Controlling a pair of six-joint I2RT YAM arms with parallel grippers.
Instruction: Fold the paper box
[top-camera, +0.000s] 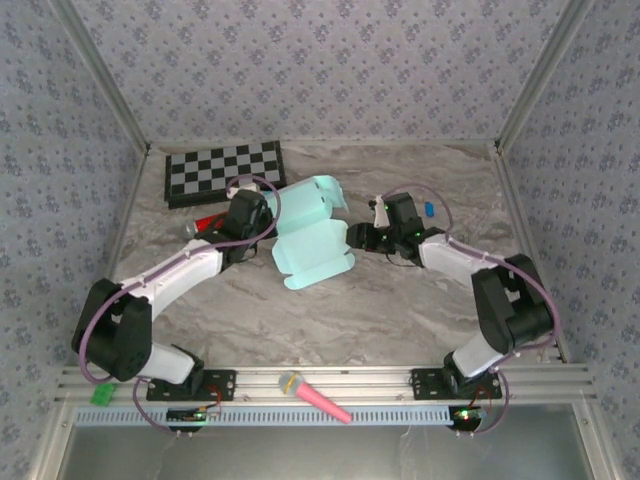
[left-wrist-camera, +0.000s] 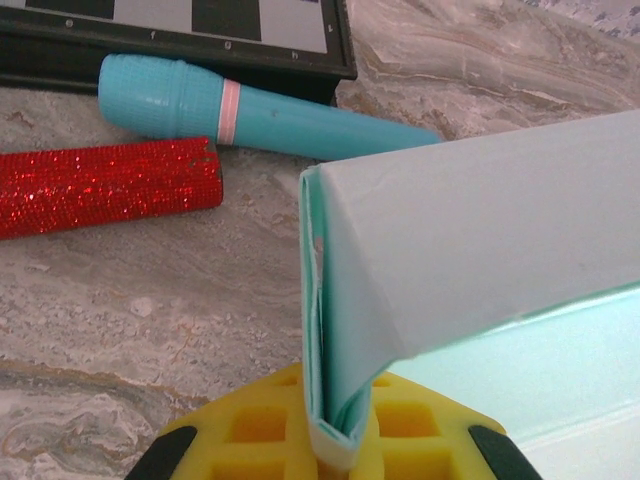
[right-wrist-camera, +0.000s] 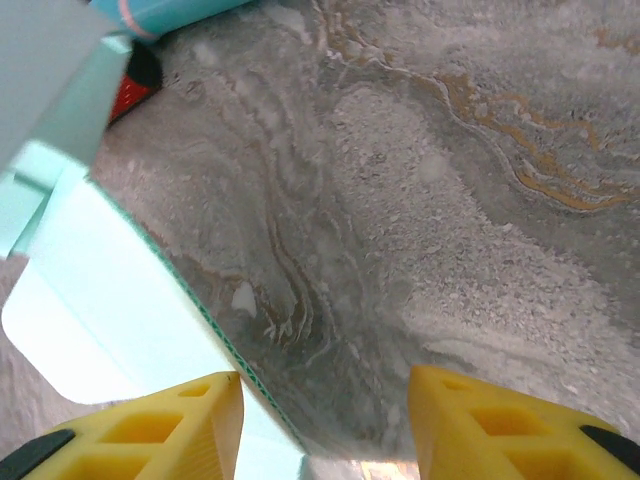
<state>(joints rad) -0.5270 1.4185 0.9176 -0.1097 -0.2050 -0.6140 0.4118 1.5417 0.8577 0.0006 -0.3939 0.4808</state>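
Pale aqua card, half worked: the paper box (top-camera: 312, 232) sits in the middle of the desk (top-camera: 400, 300) between the two arms, more sheet than box. On its left side one panel stands up off the marble-patterned surface and is doubled over along a crease. The wide panel nearer the arms, with its rounded tabs, lies flat. No walls are locked together and no lid is shut, so by my reckoning the job is at an early-to-middle stage. The other sides have yet to be raised and the tabs tucked in.

The left jaws are pressed together on that doubled edge. From the left wrist, the folded card runs straight down between the yellow pads (left-wrist-camera: 250, 430) and is pinched there. The right jaws stand spread at the sheet's right edge, holding nothing. From the right wrist, the zigzag-cut rim of a flat flap runs just beside one yellow finger (right-wrist-camera: 170, 420), with bare desk across the gap to the other.

Beyond the left arm lie a checkerboard (top-camera: 225, 172), a red glitter-covered stick (left-wrist-camera: 105, 185) and a teal-blue toy microphone (left-wrist-camera: 270, 112), near the raised panel. A pink pen-like object (top-camera: 318, 398) rests on the rail at the near edge.
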